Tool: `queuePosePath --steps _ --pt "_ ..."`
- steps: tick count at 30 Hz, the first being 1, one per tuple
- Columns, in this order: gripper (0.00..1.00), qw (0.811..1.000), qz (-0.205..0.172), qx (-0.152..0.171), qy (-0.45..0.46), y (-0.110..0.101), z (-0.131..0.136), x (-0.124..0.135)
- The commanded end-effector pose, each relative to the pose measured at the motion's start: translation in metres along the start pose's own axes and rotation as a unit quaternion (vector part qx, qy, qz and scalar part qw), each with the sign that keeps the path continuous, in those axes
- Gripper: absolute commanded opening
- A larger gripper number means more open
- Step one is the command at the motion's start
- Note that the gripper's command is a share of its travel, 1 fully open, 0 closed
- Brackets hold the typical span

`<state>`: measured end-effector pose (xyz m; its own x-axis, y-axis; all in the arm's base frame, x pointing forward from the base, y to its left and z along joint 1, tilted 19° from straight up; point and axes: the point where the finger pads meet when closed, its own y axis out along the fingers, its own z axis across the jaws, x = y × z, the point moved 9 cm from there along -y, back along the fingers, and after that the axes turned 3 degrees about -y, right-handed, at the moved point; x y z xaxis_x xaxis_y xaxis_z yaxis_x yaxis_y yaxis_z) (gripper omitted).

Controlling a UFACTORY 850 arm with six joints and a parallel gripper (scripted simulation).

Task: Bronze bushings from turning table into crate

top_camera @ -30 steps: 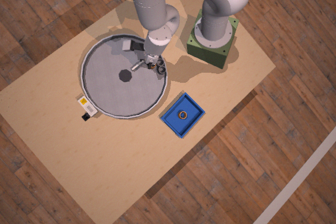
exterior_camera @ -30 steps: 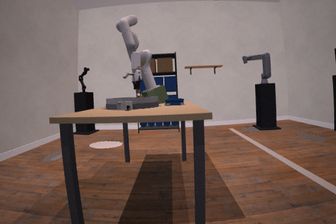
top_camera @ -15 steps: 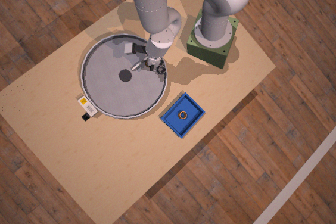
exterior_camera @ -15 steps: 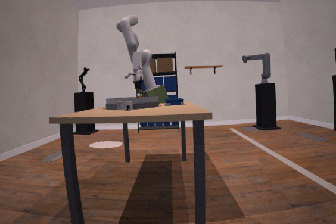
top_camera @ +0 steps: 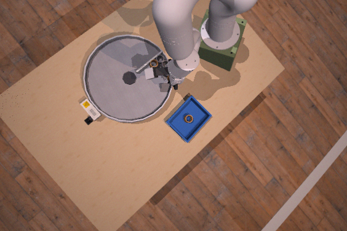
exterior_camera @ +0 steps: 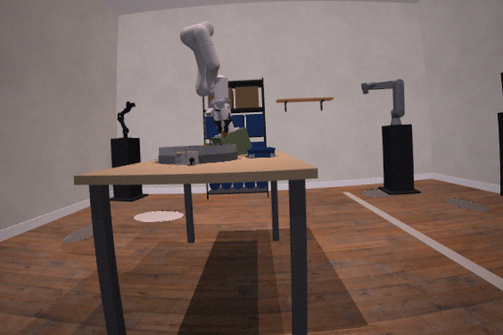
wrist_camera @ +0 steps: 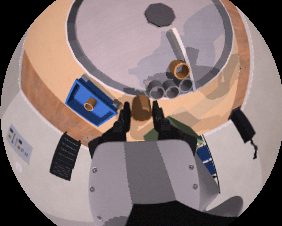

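Observation:
My gripper (exterior_camera: 224, 128) (wrist_camera: 141, 107) is shut on a bronze bushing and holds it raised near the rim of the turning table (top_camera: 107, 91) (exterior_camera: 196, 153) (wrist_camera: 115, 40); in the top view the arm mostly hides it. Another bronze bushing (top_camera: 154, 66) (wrist_camera: 173, 68) stands on the turning table beside a pale bar (top_camera: 144, 66) (wrist_camera: 180, 45). Three steel bushings stand in a row near the rim, the left one (wrist_camera: 156, 83) largest in the wrist view. The blue crate (top_camera: 178, 125) (exterior_camera: 261, 151) (wrist_camera: 102, 117) holds one bronze bushing (top_camera: 188, 122) (wrist_camera: 92, 102).
A white box with a yellow label (top_camera: 90, 109) sits against the turning table's outer wall. The arm's green base block (top_camera: 215, 58) stands at the back of the wooden table. The crate has raised walls and stands beside the turning table, near the wooden table's edge.

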<state>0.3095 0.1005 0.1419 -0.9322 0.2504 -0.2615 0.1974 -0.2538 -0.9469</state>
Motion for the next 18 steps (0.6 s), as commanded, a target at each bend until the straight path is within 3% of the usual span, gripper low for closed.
queuePosePath --steps 1,12,14,18 --pt "0.0 0.999 -0.001 0.002 -0.047 0.001 -0.038 0.018" --pt "0.0 0.988 -0.001 0.002 -0.154 0.002 -0.116 0.06" --pt "0.0 0.988 -0.001 0.002 -0.154 0.002 -0.116 0.06" --pt "0.0 0.98 -0.001 0.002 -0.201 0.002 -0.15 0.079"
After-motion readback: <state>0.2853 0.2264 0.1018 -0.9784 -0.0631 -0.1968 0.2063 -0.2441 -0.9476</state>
